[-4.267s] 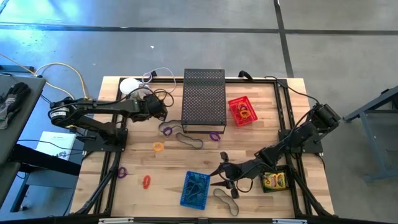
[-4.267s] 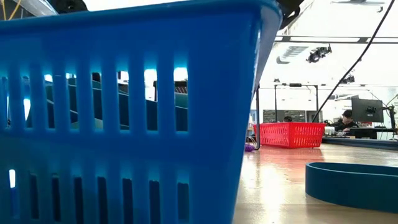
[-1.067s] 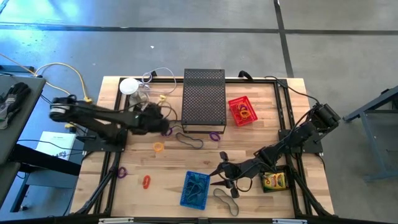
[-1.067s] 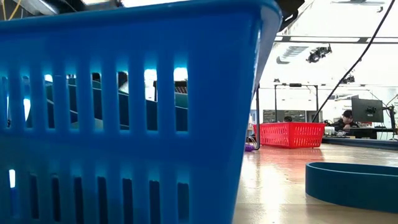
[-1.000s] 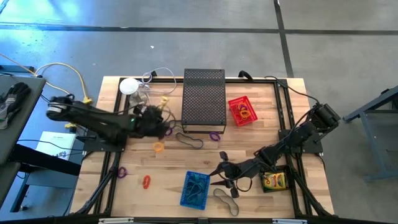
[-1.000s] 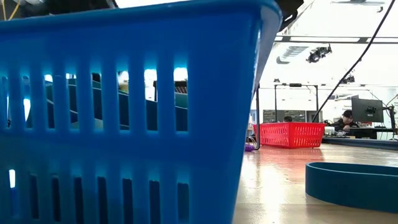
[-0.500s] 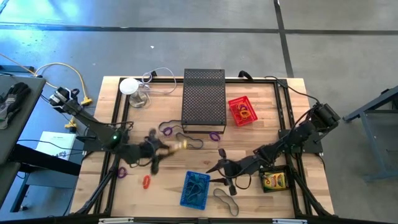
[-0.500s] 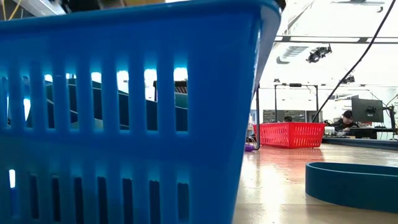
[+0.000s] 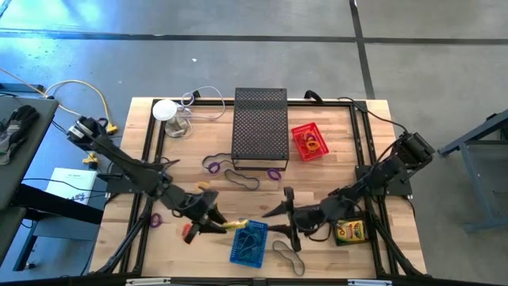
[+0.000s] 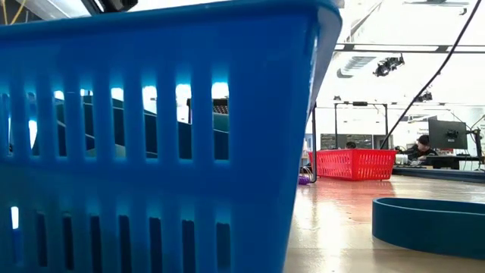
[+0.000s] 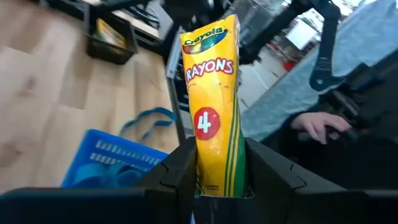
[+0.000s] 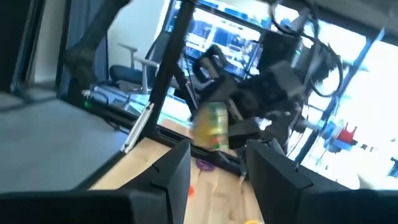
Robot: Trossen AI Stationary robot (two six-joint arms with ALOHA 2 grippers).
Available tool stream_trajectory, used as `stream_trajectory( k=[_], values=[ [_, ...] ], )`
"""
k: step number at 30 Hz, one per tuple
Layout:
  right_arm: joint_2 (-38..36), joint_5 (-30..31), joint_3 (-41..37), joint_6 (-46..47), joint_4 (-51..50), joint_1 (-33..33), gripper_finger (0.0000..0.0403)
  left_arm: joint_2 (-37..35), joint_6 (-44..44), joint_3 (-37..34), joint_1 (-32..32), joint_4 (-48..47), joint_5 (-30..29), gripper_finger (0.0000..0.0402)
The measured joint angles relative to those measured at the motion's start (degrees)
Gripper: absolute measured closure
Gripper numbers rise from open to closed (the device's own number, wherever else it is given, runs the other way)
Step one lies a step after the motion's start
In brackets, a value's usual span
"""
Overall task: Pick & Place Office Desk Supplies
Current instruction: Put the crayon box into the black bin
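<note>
1. One yellow paper crayon packet [image 11: 215,106], reading "Crayola", "RAYONS" and "4", is sitting pinched in the left gripper [image 9: 225,226], lower centre in the high view, at the blue slotted plastic basket's [image 9: 249,244] left rim.
2. Facing it, the right gripper [image 9: 283,213] is hanging with jaws spread, holding nothing.

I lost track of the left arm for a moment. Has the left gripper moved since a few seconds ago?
Yes. The left gripper, shut on a crayon packet, has moved from beside the black mesh box to the blue basket.
</note>
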Motion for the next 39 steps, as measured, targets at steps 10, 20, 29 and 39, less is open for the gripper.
stream_trajectory(
  k=[10, 20, 29, 39],
  values=[
    [0.00, -1.71, 0.00, 9.37, -1.84, -0.36, 0.0199, 5.07, -3.84, 0.00, 5.28, 5.99, 8.74, 0.0286],
    [0.00, -1.62, 0.00, 12.28, -4.62, -3.34, 0.0159, 5.08, -3.91, 0.00, 7.71, 6.46, 8.89, 0.0286],
    [0.00, -6.46, 0.00, 15.04, -5.35, -5.01, 0.0168, 5.57, -3.73, 0.00, 9.70, 7.79, 8.95, 0.0286],
    [0.02, -8.92, -0.02, 15.59, -6.49, -6.05, 0.0169, 12.54, -9.76, -0.02, 13.02, 18.73, 16.76, 0.0286]
  ],
)
